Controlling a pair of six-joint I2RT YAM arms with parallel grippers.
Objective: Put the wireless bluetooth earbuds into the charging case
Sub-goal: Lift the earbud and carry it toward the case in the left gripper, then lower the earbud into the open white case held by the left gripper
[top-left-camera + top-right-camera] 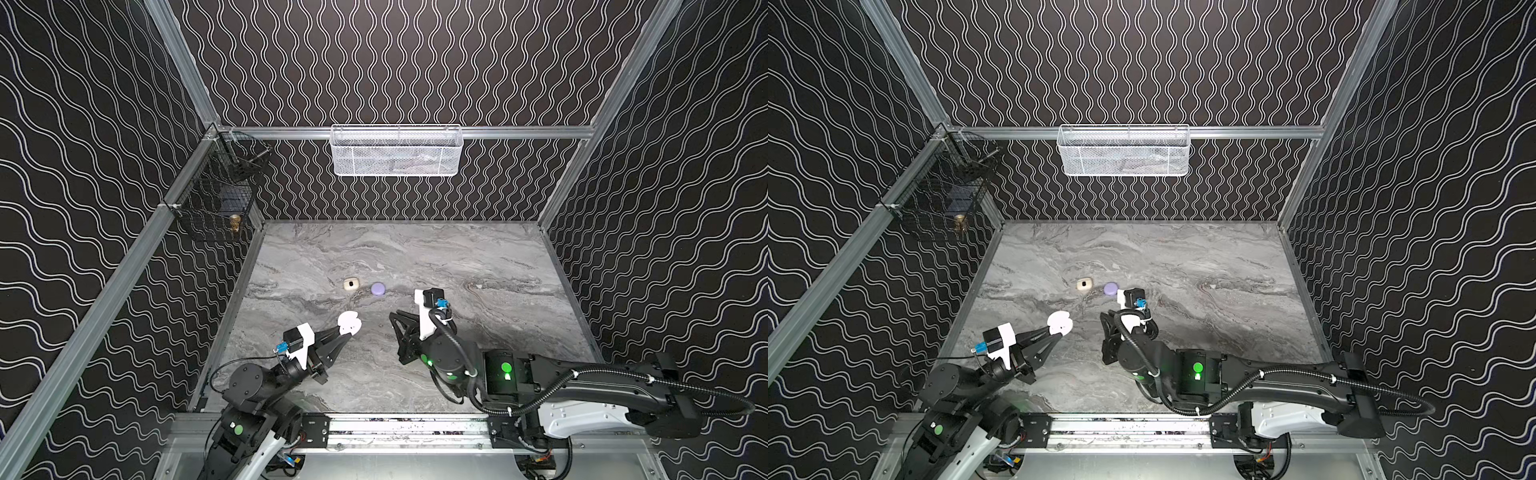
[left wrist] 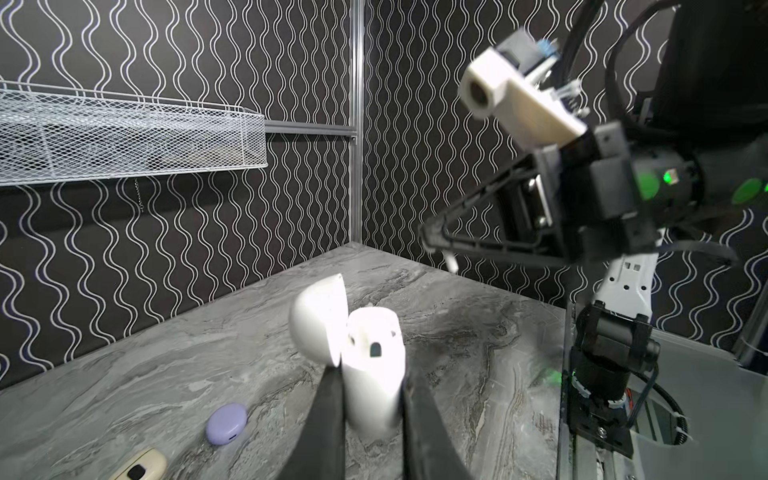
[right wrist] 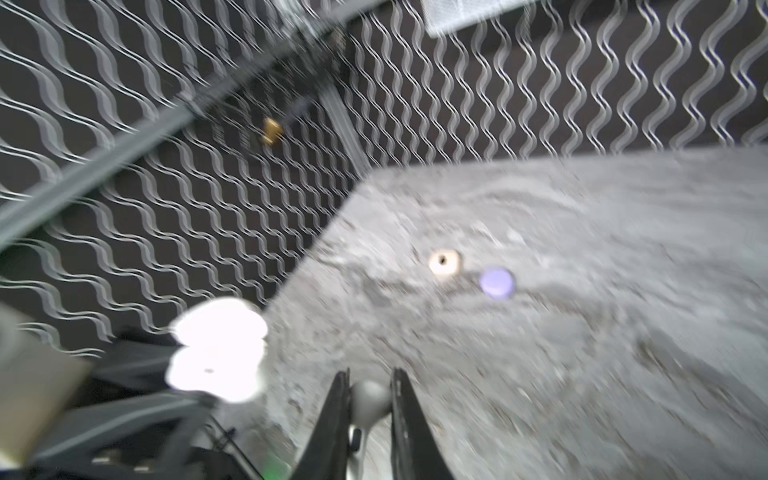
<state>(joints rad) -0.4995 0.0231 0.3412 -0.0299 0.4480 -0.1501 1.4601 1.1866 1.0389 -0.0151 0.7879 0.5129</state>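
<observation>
White plastic in both grips, above grey marble.
Nearest, with the left gripper (image 1: 347,331), clamps the white charging case (image 2: 374,374) by its body, lid flipped open and sockets showing, lifted off the table (image 1: 457,257). Just beside, with the right gripper (image 3: 368,376), pinches one pale earbud (image 3: 370,397) between nearly closed fingertips, stem hanging down in the left wrist view, close to the open case yet apart from it. Farther on, on the marble: a cream case (image 1: 351,284) and a lavender case (image 1: 377,288) side by side. Farthest: a white mesh basket (image 1: 397,151) on the back wall, a black wire basket (image 1: 220,195) on the left wall.
</observation>
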